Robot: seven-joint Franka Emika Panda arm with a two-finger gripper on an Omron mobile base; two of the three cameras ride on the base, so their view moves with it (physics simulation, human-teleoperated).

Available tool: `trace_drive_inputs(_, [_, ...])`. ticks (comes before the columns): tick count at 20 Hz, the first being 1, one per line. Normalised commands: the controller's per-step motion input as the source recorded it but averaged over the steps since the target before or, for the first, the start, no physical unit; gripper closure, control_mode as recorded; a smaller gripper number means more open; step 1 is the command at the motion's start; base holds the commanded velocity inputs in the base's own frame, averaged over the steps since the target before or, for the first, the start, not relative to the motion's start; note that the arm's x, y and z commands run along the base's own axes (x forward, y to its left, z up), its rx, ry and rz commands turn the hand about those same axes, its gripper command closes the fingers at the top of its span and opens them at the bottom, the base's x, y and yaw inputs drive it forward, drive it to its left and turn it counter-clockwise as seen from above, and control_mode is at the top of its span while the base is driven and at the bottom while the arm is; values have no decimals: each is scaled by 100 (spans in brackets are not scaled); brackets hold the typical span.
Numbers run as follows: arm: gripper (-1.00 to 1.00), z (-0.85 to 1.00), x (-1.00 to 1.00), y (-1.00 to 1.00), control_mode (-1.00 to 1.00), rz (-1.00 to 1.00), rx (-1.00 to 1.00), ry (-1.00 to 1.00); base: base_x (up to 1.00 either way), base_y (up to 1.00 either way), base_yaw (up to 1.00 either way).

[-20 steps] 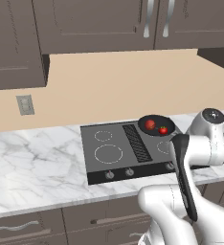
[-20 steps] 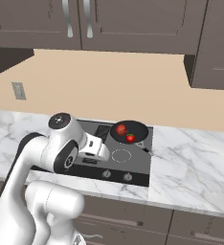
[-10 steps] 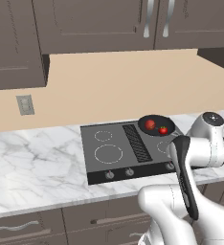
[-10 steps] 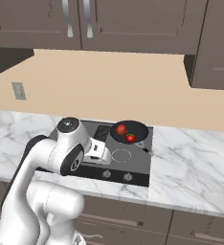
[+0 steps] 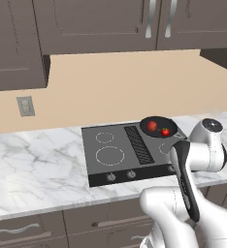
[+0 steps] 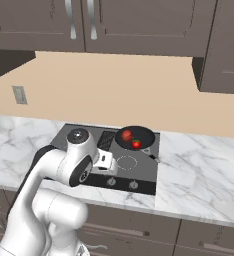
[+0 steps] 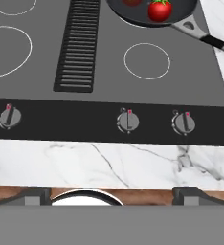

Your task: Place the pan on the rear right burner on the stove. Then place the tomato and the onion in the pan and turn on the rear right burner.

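Bench [image 5: 38, 160] of white marble, carrying stove [image 5: 116, 167] flush in its top. Stove [image 7: 104, 57] seen from its front edge in hand view, four dashed rings either side of black centre vent grille [image 7: 78, 45]. Pan [image 6: 135, 137] seated on rear right burner, covering its ring; lies at far right corner of stove, well beyond tool and up-right of it in hand view. Pan handle [image 7: 202, 34] long axis running from pan rim toward right and front of stove, its tip over the stove's right edge. Tomato [image 7: 160, 10] inside pan, green stem top up, toward handle side. Onion [image 6: 126, 134] inside pan just beside tomato, on the side away from handle. Knobs [image 7: 128, 120] in a row on black front strip, red marks at top. Tool [image 7: 111, 195] held well above bench, on robot's side of knob strip, touching nothing; finger tips [image 7: 32, 195] spread wide apart, nothing between them.
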Motion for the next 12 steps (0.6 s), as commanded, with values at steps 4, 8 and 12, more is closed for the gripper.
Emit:
trace_drive_inputs(4, [-100, -25, 25, 7, -100, 0, 0, 1, 0, 0, 0])
trace_drive_inputs(8, [-100, -24, 26, 3, -100, 0, 0, 0, 0, 0, 0])
trace_drive_inputs(12, [-100, -23, 22, 0, -100, 0, 0, 0, 0, 0, 0])
